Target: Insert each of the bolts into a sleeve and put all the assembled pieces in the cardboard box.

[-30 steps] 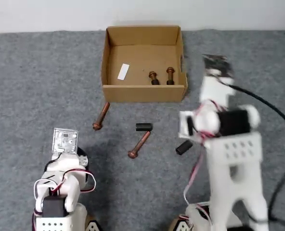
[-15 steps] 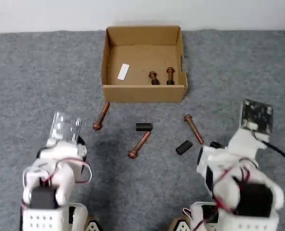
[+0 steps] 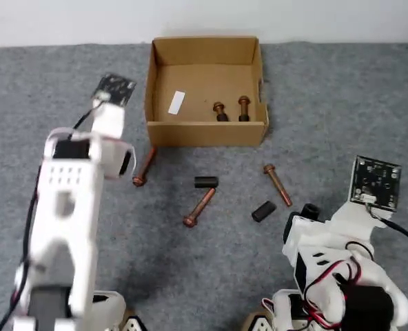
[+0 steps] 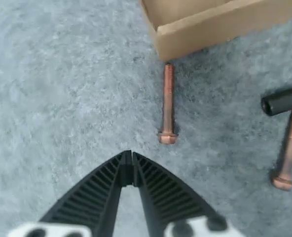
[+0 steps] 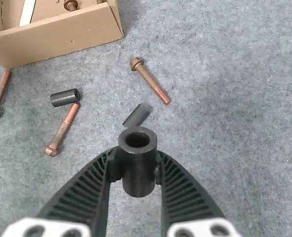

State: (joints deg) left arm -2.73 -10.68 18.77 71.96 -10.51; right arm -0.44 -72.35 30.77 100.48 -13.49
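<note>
Left claw (image 4: 132, 165) pinched closed, arm stretched out near a bolt (image 4: 168, 103); right claw (image 5: 136, 167) raised, clamping upright sleeve (image 5: 137, 145)

Grey carpet (image 3: 52, 83) lay all around the cardboard box (image 3: 205, 132); white slip (image 3: 177, 102) lay inside it; pale wall (image 3: 204, 21) stood behind it.

— How is the light over the table?
— Bright and even, seemingly from overhead. The grey carpet (image 3: 342, 89) shows no glare in the high view.
— Any shadows?
— Only soft ones. The left arm (image 3: 66, 207) lays a faint darker patch on the carpet beside it. The cardboard box (image 3: 205, 133) has a narrow shadow along the foot of its near wall.
— And up close?
— In the left wrist view the bolt (image 4: 168, 101) casts a thin shadow. In the right wrist view the held sleeve (image 5: 137, 170) has a dull sheen on its rim and a dark bore.
</note>
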